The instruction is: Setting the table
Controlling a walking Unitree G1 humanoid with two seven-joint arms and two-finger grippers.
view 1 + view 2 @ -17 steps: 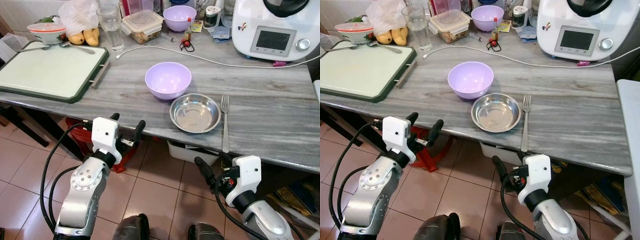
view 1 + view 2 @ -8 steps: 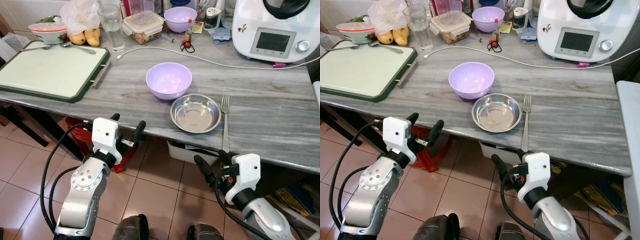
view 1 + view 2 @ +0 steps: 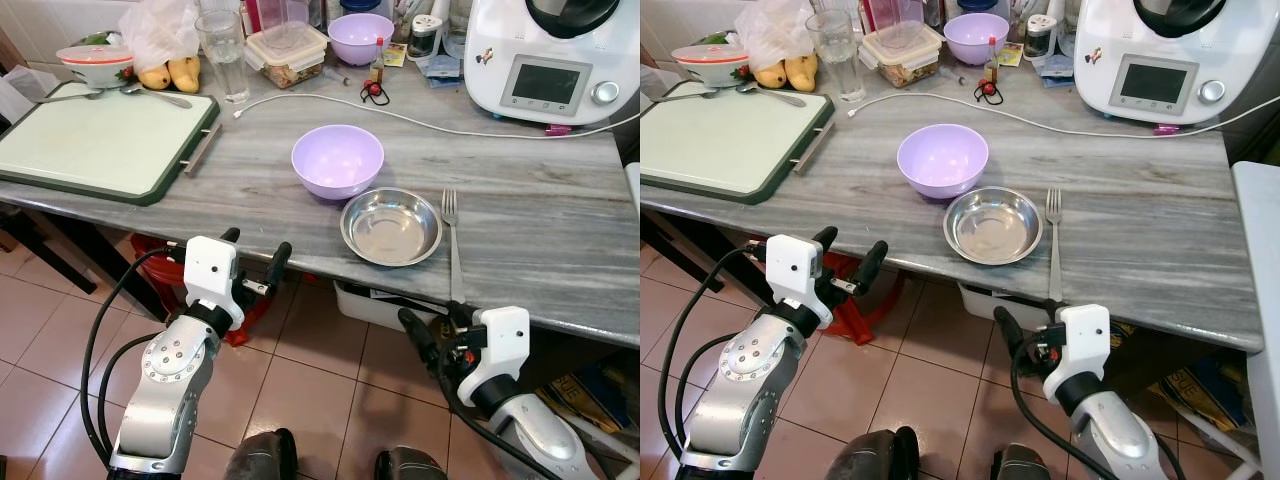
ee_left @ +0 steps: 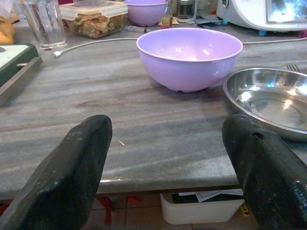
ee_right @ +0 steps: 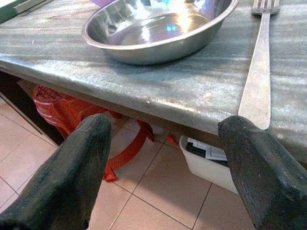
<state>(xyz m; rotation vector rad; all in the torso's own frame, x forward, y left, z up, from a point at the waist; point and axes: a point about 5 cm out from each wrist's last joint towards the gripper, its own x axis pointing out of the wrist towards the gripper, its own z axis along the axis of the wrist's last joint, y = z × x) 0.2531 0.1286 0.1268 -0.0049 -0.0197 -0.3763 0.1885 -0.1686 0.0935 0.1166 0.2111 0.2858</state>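
On the grey wood-grain table a lilac bowl stands just behind a shallow steel bowl. A fork lies to the right of the steel bowl, its handle reaching the table's front edge. My left gripper is open in front of the front edge, pointing at the lilac bowl. Lower down, my right gripper is open under the fork's handle. Its wrist view shows the steel bowl and the fork above the open fingers.
A white cutting board lies at the table's left. A glass, a food box, bananas and a second lilac bowl line the back. A white kitchen machine stands back right, its cable crossing the table. A red stool and a white box stand underneath.
My right gripper has shifted slightly to the right, under the fork's handle. The left arm and the tableware have stayed put.
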